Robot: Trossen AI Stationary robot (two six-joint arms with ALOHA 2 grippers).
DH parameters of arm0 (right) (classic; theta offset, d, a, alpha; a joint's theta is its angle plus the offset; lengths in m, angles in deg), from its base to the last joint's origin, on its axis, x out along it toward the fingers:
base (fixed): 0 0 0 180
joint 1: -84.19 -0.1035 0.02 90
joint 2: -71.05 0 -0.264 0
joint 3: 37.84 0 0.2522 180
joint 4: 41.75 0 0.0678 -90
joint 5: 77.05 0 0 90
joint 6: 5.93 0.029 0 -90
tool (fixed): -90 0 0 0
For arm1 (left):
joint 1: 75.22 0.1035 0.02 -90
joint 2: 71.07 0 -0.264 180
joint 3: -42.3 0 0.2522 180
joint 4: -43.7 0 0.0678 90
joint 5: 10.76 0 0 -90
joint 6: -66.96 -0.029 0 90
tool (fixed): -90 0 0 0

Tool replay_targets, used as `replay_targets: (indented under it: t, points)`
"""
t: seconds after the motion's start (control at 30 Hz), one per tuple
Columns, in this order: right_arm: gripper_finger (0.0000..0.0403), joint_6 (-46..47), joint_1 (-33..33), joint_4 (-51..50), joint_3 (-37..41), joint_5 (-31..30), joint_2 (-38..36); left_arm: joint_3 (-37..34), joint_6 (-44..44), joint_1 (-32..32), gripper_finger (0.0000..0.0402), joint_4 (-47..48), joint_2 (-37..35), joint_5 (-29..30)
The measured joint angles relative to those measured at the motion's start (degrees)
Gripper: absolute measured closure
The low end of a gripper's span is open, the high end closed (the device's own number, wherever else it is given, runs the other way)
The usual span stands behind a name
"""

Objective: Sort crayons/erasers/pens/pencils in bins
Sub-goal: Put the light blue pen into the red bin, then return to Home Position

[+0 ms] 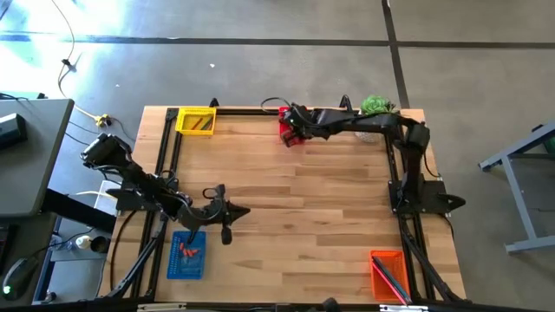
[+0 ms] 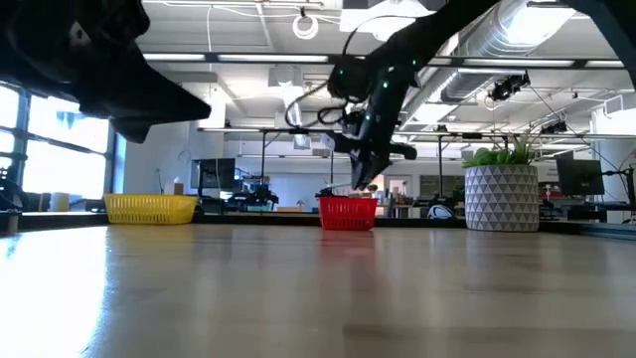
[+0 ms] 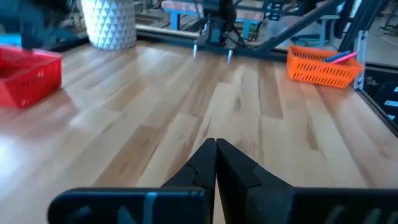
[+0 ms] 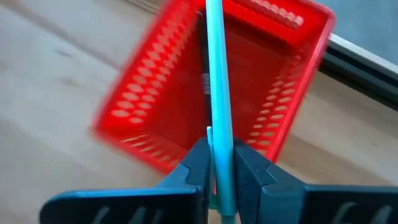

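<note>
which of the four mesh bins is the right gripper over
The red plastic mesh basket at the table's far edge: the right gripper, shut on a thin light-blue stick, hangs above it. The other baskets sit at corners.

The worktop (image 1: 312,199) is pale wood laid in planks, smooth with a soft satin sheen, framed by dark matt metal rails (image 1: 170,147). The red bin (image 4: 186,93), yellow bin (image 1: 195,120), orange bin (image 3: 322,67) and blue bin (image 1: 186,255) look like glossy plastic with perforated mesh walls. A smooth, light blue plastic-looking stick (image 4: 219,106) sits between matt black jaws. The white plant pot (image 2: 502,198) has a faceted matt surface.
</note>
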Motion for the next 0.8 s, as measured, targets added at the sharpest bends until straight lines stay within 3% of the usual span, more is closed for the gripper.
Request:
replay_targets:
  t: [0.37, 0.8]
  points:
    - [0.0377, 0.75, 1.28, 3.42, 0.06, 1.47, 3.34, 0.02, -6.74, 7.29, 0.0401, 0.12, -6.10, -7.41]
    - [0.0313, 1.01, 1.72, 3.65, 0.06, 0.41, 3.34, 0.02, -8.62, 11.65, 0.0401, 1.12, -9.33, -13.56]
